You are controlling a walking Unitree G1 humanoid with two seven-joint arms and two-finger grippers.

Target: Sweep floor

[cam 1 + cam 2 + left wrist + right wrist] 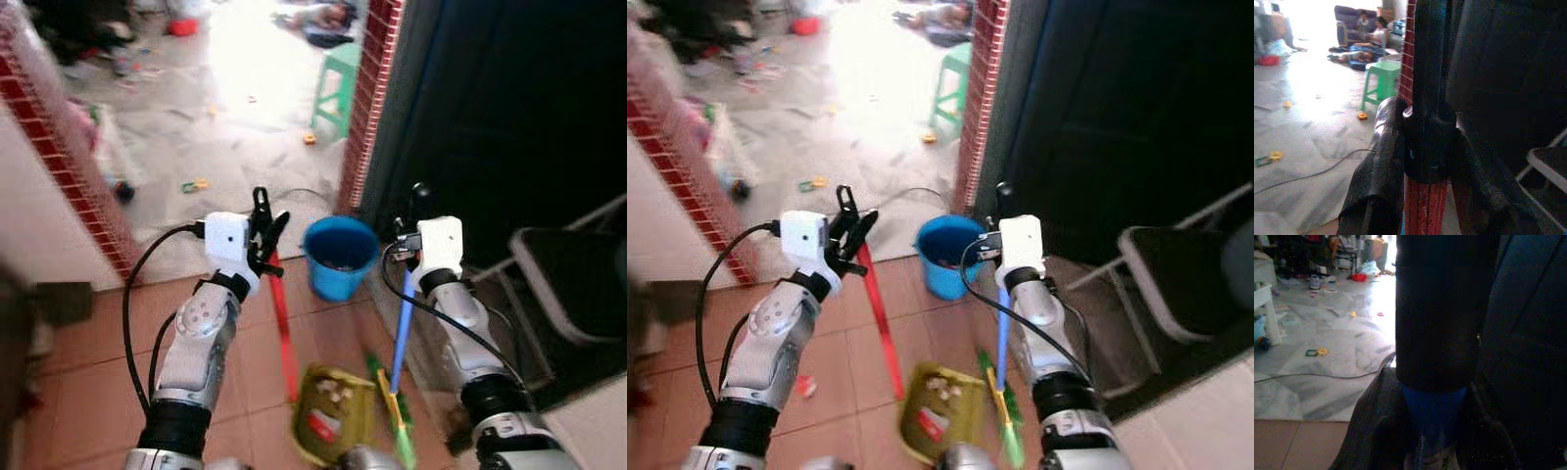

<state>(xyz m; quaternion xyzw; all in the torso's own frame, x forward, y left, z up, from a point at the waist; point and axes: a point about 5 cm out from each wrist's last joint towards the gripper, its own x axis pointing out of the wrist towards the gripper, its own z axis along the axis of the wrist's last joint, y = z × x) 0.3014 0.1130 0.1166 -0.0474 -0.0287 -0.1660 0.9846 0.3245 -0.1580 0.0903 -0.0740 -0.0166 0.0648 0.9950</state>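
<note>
My left gripper (pixel 263 230) is shut on the red handle (pixel 284 333) of a yellow-green dustpan (pixel 333 411), which rests on the terracotta tiles with bits of litter in it. In the left wrist view the red handle (pixel 1422 210) with its black cap runs between the fingers (pixel 1376 186). On the other side, my right gripper (pixel 411 235) is shut on the blue broom handle (pixel 402 333). The broom's green head (pixel 397 426) touches the floor beside the dustpan. The right wrist view has the blue handle (pixel 1432 411) under a black grip.
A blue bucket (pixel 340 257) stands just ahead between the arms. A brick pillar (pixel 367 108) and a dark door are at the right, a folding chair (pixel 568 284) further right. Beyond lie a grey floor with scattered litter (pixel 194 184), a cable, a green stool (pixel 338 83), and seated people (pixel 1371 29).
</note>
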